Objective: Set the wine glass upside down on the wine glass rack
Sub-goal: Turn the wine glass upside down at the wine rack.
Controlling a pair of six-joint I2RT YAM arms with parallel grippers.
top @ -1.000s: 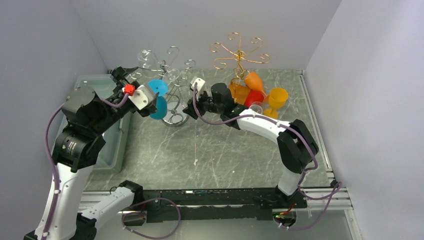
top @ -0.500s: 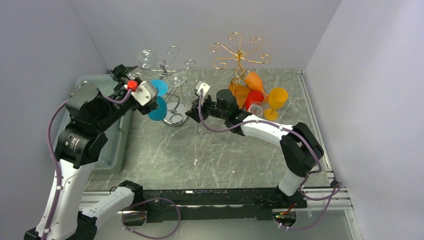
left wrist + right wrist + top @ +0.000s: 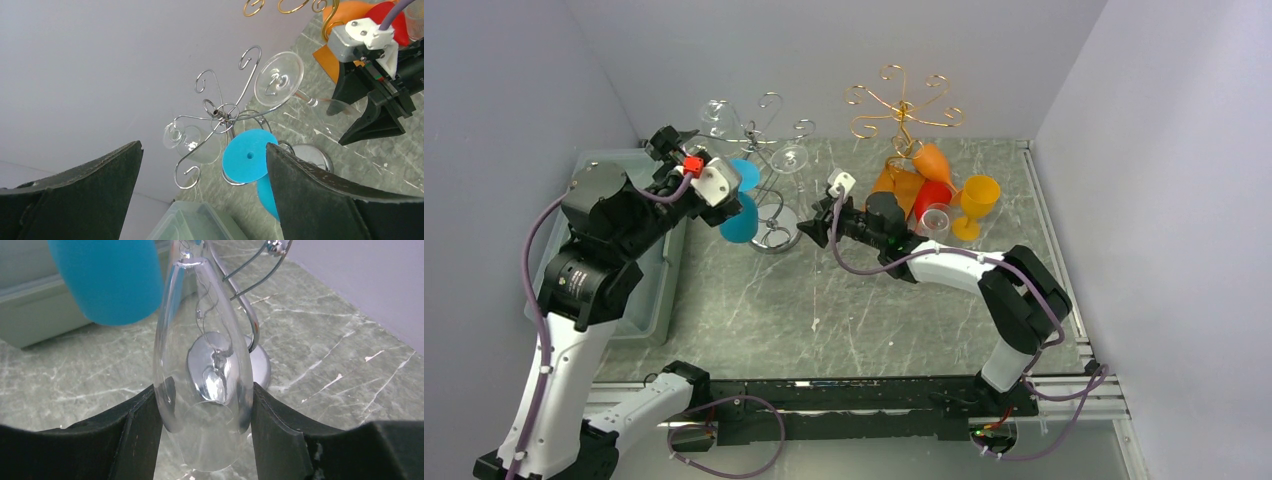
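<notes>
My right gripper [image 3: 820, 228] is shut on the bowl of a clear wine glass [image 3: 202, 355], held stem-up and tilted. Its round foot [image 3: 790, 157] is up at one curled arm of the silver wine glass rack [image 3: 769, 130]. In the left wrist view the foot [image 3: 278, 79] overlaps that arm; I cannot tell whether it rests in it. A blue glass [image 3: 740, 205] and another clear glass [image 3: 716, 115] hang upside down on the rack. My left gripper [image 3: 674, 145] is open and empty, left of the rack, with the rack [image 3: 220, 112] between its fingers in its own view.
A gold rack [image 3: 902, 105] stands at the back right, with orange and red glasses [image 3: 929, 180], a small clear glass [image 3: 936, 218] and a yellow goblet [image 3: 977, 200] beside it. A grey bin [image 3: 649, 300] sits along the left edge. The silver rack's base [image 3: 774, 238] is on the marble.
My right gripper has shifted slightly sideways and turned a little, with the clear glass still at about the same height. My left gripper shifted slightly back.
</notes>
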